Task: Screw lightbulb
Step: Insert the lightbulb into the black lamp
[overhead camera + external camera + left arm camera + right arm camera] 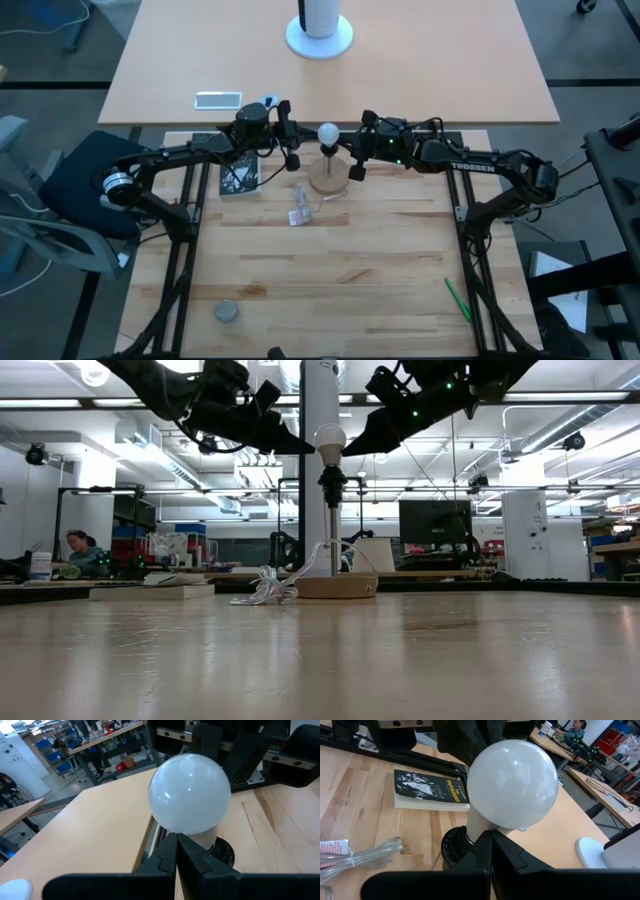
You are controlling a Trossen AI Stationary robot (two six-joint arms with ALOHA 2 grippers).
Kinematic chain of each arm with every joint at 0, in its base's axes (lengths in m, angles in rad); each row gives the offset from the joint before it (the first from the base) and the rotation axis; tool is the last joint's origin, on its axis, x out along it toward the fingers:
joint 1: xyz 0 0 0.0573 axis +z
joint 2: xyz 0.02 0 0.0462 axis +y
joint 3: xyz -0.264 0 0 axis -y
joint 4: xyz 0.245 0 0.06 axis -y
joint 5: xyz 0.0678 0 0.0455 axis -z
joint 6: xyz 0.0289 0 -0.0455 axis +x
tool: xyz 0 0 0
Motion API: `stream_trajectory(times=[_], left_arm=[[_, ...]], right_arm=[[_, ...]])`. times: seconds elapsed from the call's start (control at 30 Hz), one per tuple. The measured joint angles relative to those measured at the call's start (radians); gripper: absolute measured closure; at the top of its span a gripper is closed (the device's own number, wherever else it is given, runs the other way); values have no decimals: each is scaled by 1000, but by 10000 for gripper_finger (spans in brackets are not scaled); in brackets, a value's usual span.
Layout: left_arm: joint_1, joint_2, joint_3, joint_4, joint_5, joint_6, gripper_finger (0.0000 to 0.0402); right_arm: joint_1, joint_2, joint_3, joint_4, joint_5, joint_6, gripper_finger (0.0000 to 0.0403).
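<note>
White and frosted, the lightbulb (327, 132) sits on top of the black socket (328, 150) in the high view, above a round wooden base (328, 179) near the far edge of the slatted table (350, 290). The left gripper (291, 135) is just to its left and the right gripper (352, 146) just to its right; neither grips it here. A paperback book (239, 176) lies under the left arm, a bundle of clear cable (300, 204) lies beside the base, and a green pen (457, 299) and a small grey disc (227, 312) lie nearer the front.

Level with the table, the low view shows the bulb (329, 438) upright on its socket (331, 482) and thin stem, with both arms hanging above it on either side.

From the left wrist view, the left gripper's fingers (192, 860) are pressed together with nothing between them, just short of the bulb's (190, 793) neck.

From the right wrist view, the right gripper's fingers (475, 855) are likewise closed together and empty, close under the bulb (512, 783), whose pale neck enters the socket (454, 846); the book (431, 790) lies beyond.
</note>
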Motion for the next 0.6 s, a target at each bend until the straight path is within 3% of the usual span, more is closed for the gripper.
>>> stream_trajectory(times=[0.6], left_arm=[[1, -18, 0, -55, -5, -18, 401]], right_arm=[[0, -55, -1, -84, 36, 16, 403]])
